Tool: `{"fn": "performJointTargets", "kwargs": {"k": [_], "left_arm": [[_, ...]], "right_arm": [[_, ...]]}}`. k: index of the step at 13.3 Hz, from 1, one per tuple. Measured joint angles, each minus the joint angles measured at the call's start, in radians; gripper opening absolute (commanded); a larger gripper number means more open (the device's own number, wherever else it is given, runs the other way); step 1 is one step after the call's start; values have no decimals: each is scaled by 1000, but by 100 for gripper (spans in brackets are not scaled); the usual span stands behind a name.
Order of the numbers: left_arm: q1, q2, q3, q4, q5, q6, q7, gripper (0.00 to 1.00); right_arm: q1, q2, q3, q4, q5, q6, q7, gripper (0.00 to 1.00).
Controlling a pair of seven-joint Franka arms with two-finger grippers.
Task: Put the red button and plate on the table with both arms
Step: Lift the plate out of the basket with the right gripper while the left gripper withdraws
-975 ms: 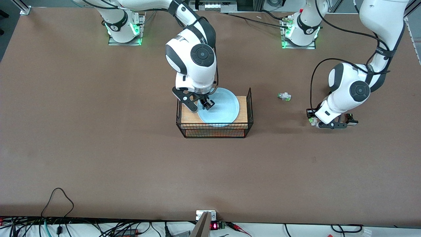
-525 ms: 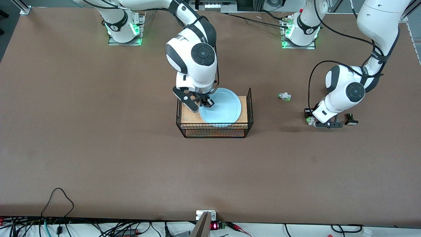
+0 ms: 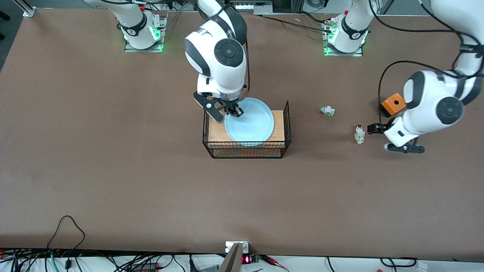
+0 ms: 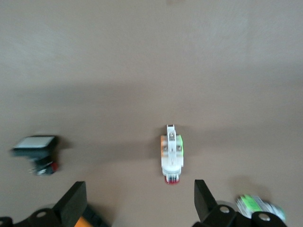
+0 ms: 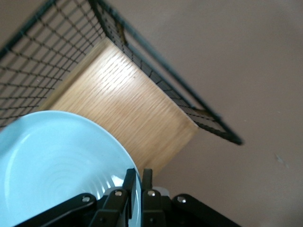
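- Right end effector [image 3: 235, 112] clamped on the plate [image 3: 249, 121] rim, plate over the wire basket [image 3: 247, 145].
- Left end effector [image 4: 137, 201], fingers apart, above the red button [image 3: 359, 134] (lying on the worktop [image 3: 113, 151], toward the left arm's end from the basket).

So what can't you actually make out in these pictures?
- Left gripper, left wrist view: the frame's edge cuts off all but the fingertips; open over the red button.
- Black-bodied switch, left wrist view: blurred; in the front view the left arm covers it.
- Plate, right wrist view: whether it is lifted off the wire basket; the shut right gripper hides its rim.
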Motion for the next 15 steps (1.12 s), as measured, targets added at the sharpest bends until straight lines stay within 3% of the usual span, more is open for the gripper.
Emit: {"fn": "performJointTargets", "kwargs": {"k": [6,10,12,15], "left_arm": [[-5,-47,-45,338,-2,-386,5,100],[-12,-57,-71,509,-34,-500,4,100],[-54,-70,-50,560,-38,-528,4,100],[-177,-101,41,572,-45,-540,2,100]], "right_arm": [[-56,-67,-4,103,71,-176,-1,0],[-99,-99,-6,120,143,-211,-1,0],[-134,-125,-8,121,187,-231,-1,0],[-174,-150,-8,121,236,-300,-2,0]]}}
